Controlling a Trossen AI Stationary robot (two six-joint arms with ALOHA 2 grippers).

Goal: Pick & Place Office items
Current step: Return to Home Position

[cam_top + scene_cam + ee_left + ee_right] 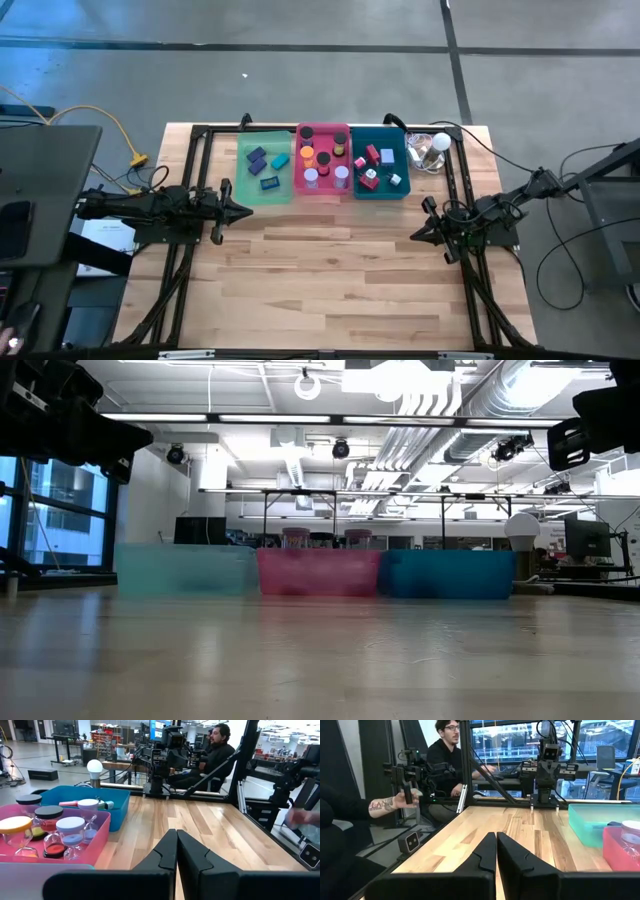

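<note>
Return-to-home step. Office items (258, 157) all in trays (245, 190) at tabletop (340, 280) far edge. Left end effector (240, 211), right end effector (418, 235): both closed, empty. Next: likely only settle arms.

- You are working in a robotics lab in an open industrial hall: bare ducts (520, 400) and strip lights (300, 418) run overhead.
- Your wooden desk (340, 270) stands on a concrete floor (300, 80) with loose cables (136, 157) trailing.
- Beyond it you see monitors (585, 538), black equipment frames (464, 750) and a person (220, 750) seated among them.
</note>
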